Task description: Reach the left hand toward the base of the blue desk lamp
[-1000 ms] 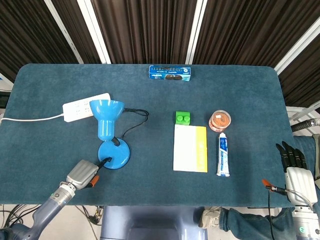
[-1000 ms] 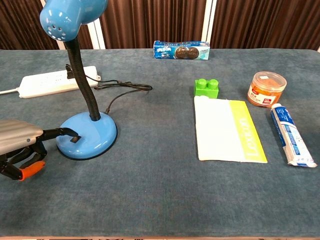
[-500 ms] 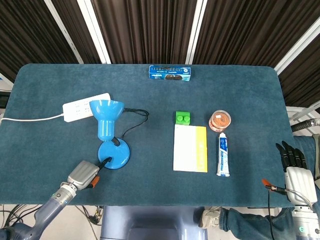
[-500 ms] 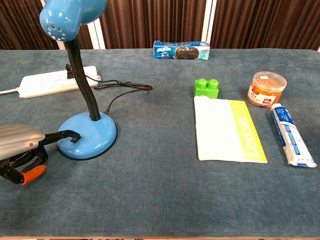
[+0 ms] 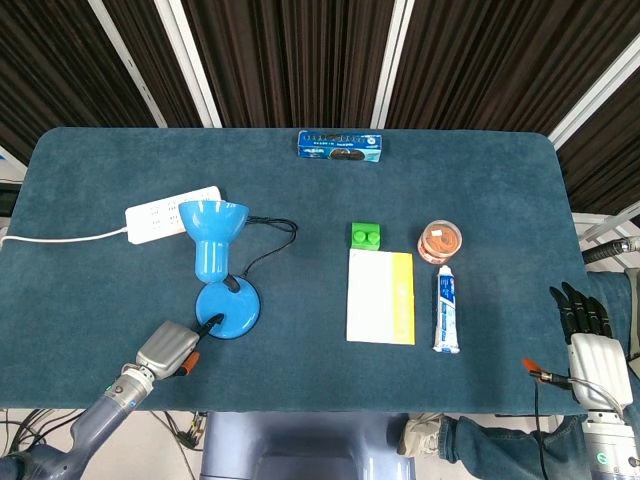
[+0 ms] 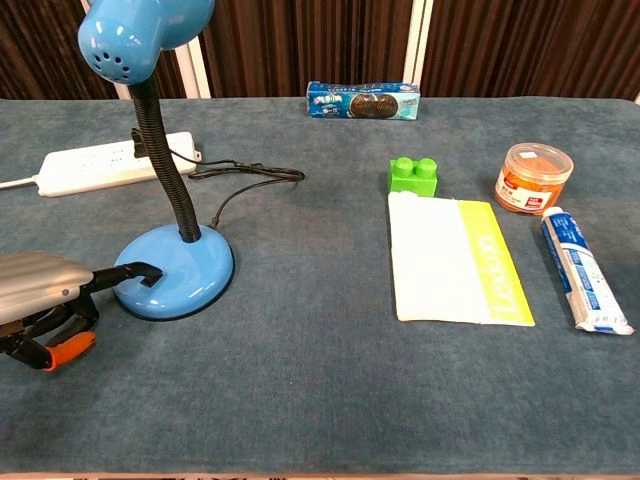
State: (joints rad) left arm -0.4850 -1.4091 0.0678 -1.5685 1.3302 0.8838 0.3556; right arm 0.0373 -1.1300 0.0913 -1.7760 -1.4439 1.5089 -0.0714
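From the head view, your left hand sits at the near left of the table, its silver back facing up and one dark finger stretched out to the rim of the base of the blue desk lamp. The fingertip looks to be touching the base, though you cannot be certain from above. The lamp stands left of centre, its shade opening toward the far edge, with a white power strip just beyond it on the far left. This view alone shows your right hand: it lies off the near right edge of the table, dark fingers straight and slightly apart, holding nothing. To the right of the lamp lie a white and yellow booklet, a green block at its far end, an orange-lidded tub and a toothpaste tube. A blue biscuit pack rests at the far edge.

In the chest view, your left hand shows from the side, and here you see what the head view hides: the remaining fingers are curled under the palm, with an orange-tipped part below, while the one extended finger lies against the near left rim of the base. It grips nothing. The black gooseneck rises from the base to the shade at the top left. The right hand is outside this view.
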